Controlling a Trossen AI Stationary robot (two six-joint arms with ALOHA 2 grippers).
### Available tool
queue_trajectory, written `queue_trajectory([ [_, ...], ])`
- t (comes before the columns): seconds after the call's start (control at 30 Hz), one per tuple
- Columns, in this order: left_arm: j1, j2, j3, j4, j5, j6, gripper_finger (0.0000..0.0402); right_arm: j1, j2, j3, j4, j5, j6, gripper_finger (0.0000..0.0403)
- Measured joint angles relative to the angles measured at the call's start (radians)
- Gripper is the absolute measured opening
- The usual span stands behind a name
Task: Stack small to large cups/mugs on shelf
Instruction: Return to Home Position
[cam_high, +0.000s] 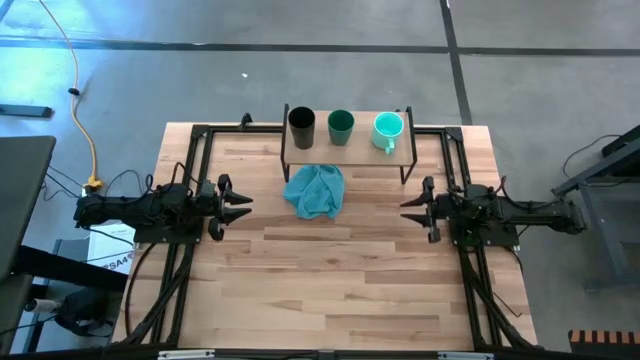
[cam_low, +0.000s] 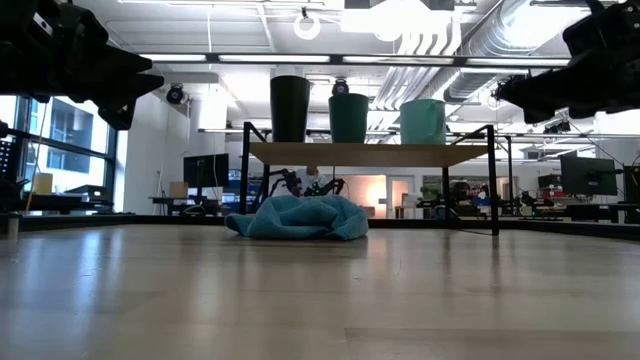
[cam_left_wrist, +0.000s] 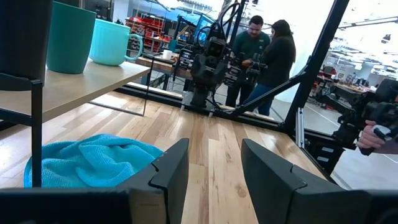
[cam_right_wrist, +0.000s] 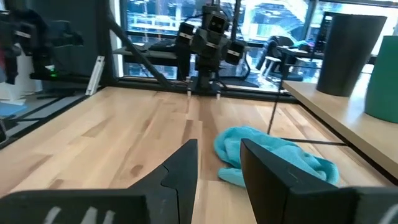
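Three cups stand in a row on the shelf (cam_high: 350, 155) at the table's far edge: the black cup (cam_high: 301, 126) at the left, the dark teal-green cup (cam_high: 340, 126) in the middle, the light turquoise mug (cam_high: 388, 130) with its handle at the right. They also show in the low view: the black cup (cam_low: 290, 108), the teal-green cup (cam_low: 349, 117), the turquoise mug (cam_low: 423, 121). My left gripper (cam_high: 243, 199) is open and empty at the table's left, above the tabletop. My right gripper (cam_high: 408, 207) is open and empty at the right.
A blue-teal cloth (cam_high: 314, 191) lies crumpled on the table just in front of the shelf, between the two grippers. Dark frame rails run along the table's left and right sides. People stand in the room beyond the table (cam_left_wrist: 264, 53).
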Motion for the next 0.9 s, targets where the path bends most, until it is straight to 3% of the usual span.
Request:
queue_trajectory([
  [0.3,0.0,0.0,0.0,0.0,-0.002,0.022,0.0136,0.0,0.0,0.0,-0.005,0.026,0.004,0.0112],
  [0.67,0.0,0.0,0.0,0.0,-0.003,0.283,0.0136,0.0,0.0,0.0,-0.005,0.026,0.004,0.0112],
  [0.9,0.0,0.0,0.0,0.0,-0.003,0.281,0.0136,0.0,0.0,0.0,-0.005,0.026,0.004,0.0112],
])
